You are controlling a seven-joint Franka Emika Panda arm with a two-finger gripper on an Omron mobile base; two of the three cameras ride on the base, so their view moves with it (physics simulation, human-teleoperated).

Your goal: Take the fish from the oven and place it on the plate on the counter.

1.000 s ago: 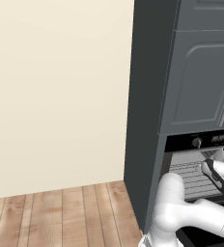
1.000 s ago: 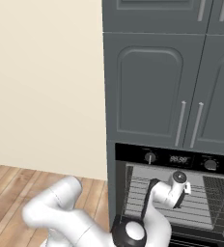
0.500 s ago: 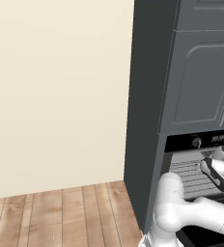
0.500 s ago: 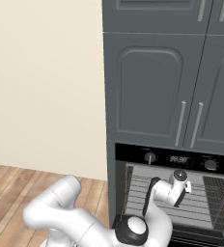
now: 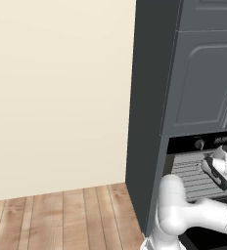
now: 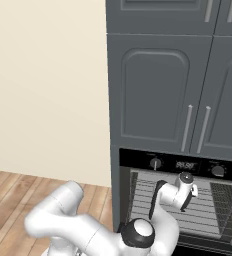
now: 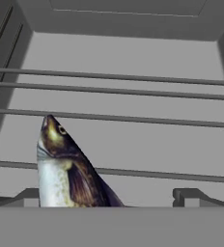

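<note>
**Open gripper at the fish inside the oven**

The arm reached forward into the oven (image 6: pixel 180 200), whose door was open, with the hand in front of the pale grey cavity just under the black control strip (image 6: pixel 183 164). In the right base view the hand sat near the cavity's middle, below the small display (image 6: pixel 185 164) and between the two round knobs; in the left base view it showed at the far right edge, beside the ribbed rack (image 5: pixel 193 176).

The gripper (image 7: pixel 106 195) stood released, its two dark fingertips (image 7: pixel 193 197) spread wide apart and closed on nothing. In the hand view the fish (image 7: pixel 68 169) lay on a wire rack (image 7: pixel 133 118) within the cavity, between the fingertips but nearer the left one. Its head pointed away from the hand toward the oven's back wall; its back was dark brown and its belly pale. Whether either fingertip touched the fish could not be told, since the lower part of the body was cut off by the bottom of that view.

Above the oven hung grey panelled cabinet doors (image 6: pixel 160 95) with slim metal handles. To the left were a cream wall (image 5: pixel 56 93) and a wooden plank floor (image 5: pixel 61 215).
</note>
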